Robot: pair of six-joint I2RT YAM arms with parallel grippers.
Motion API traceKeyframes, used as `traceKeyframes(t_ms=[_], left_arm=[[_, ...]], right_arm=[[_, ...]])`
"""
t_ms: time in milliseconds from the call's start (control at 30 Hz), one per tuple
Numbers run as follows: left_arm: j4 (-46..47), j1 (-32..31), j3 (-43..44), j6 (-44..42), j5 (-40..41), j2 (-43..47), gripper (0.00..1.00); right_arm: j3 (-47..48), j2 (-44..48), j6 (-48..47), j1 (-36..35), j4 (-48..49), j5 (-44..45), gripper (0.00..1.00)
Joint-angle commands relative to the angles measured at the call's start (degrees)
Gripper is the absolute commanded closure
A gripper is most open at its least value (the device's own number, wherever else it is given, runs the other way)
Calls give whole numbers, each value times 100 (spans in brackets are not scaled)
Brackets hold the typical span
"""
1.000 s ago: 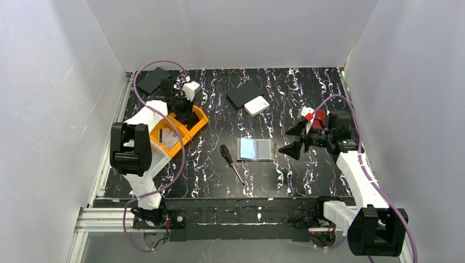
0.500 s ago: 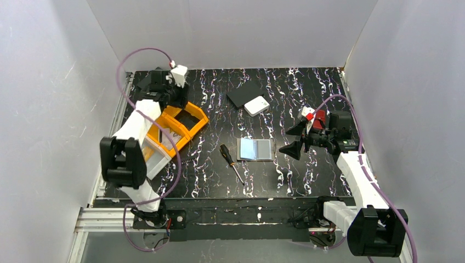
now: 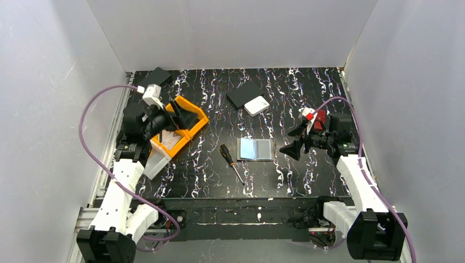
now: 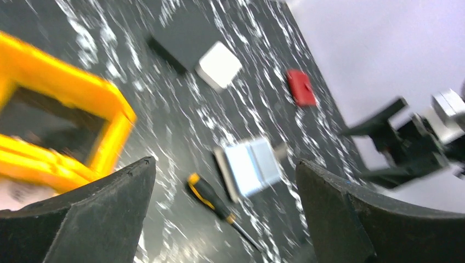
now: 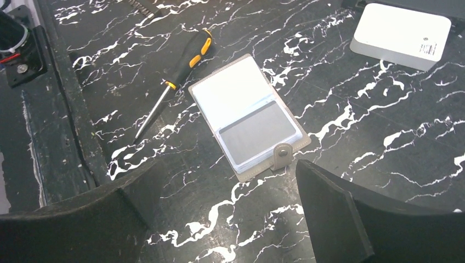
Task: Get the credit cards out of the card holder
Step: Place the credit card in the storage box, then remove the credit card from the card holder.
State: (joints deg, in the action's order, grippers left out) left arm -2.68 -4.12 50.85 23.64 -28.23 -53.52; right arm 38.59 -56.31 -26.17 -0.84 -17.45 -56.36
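Note:
The card holder (image 3: 255, 149) lies open and flat at mid-table, with its snap tab (image 5: 281, 156) pointing towards the right arm. A pale blue credit card (image 5: 230, 93) shows in one half and a greyish one (image 5: 257, 131) in the other. My right gripper (image 3: 295, 139) hovers open just right of the holder (image 5: 249, 118), with nothing between its fingers (image 5: 351, 219). My left gripper (image 3: 178, 116) is open and empty over the orange bin (image 3: 198, 117) at the left. A pale flat card-like piece (image 3: 171, 141) lies inside that bin. The left wrist view is blurred but shows the holder (image 4: 249, 167) far ahead.
A black-and-yellow screwdriver (image 3: 232, 163) lies just left of the holder. A white square box (image 3: 256, 106) rests against a flat black rectangle (image 3: 244, 93) at the back; another black rectangle (image 3: 155, 76) sits in the far left corner. A pale tray (image 3: 155, 163) adjoins the bin.
The left gripper opened over the orange bin. The left arm then lifted towards the far corner and swung back to the left. The right arm and the holder stayed put.

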Motion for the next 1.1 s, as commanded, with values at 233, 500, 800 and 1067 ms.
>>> traceKeyframes(t_ms=[233,500,800,1067], left_arm=[[-188,-1477,-1446,1846,-550,981,2],[178,-3502,-1396,2062,1266,-45,2],[981,-4278,-728,2264,1624,-2022,6],[1479,-4348,-22,2127,1335,-3336,28]], right_arm=[[119,-214,22,23,-61,301,2],[363,-931,191,23,-254,682,6],[535,-1580,817,-760,-15,1278,40],[635,-1823,1420,-1322,413,1808,82]])
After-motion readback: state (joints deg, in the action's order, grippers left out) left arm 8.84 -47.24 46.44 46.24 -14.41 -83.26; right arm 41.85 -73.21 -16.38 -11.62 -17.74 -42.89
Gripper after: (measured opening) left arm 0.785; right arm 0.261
